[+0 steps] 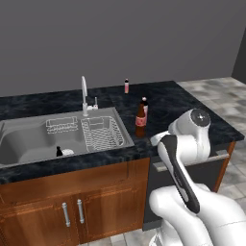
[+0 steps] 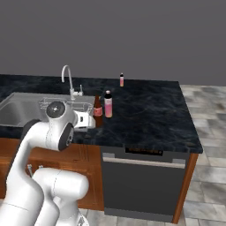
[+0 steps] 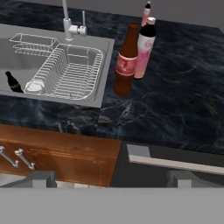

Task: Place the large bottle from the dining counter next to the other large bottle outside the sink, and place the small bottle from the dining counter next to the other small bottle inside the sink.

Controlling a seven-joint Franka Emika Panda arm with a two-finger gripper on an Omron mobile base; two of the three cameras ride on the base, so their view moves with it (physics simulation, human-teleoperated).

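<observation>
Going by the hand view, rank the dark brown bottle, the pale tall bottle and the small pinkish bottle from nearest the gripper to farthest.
1. The dark brown bottle, on the counter just right of the sink.
2. The pale tall bottle, right behind it, a little to its right.
3. The small pinkish bottle, at the counter's back.

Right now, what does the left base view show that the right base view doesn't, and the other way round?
Left base view alone: the tiny black bottle standing in the sink basin, and the cabinet door handles under it.

Right base view alone: the brown and pale bottles standing clearly side by side.

Both: the faucet, the dish rack, the brown bottle, the pale bottle and the small pinkish bottle farther back on the counter.
</observation>
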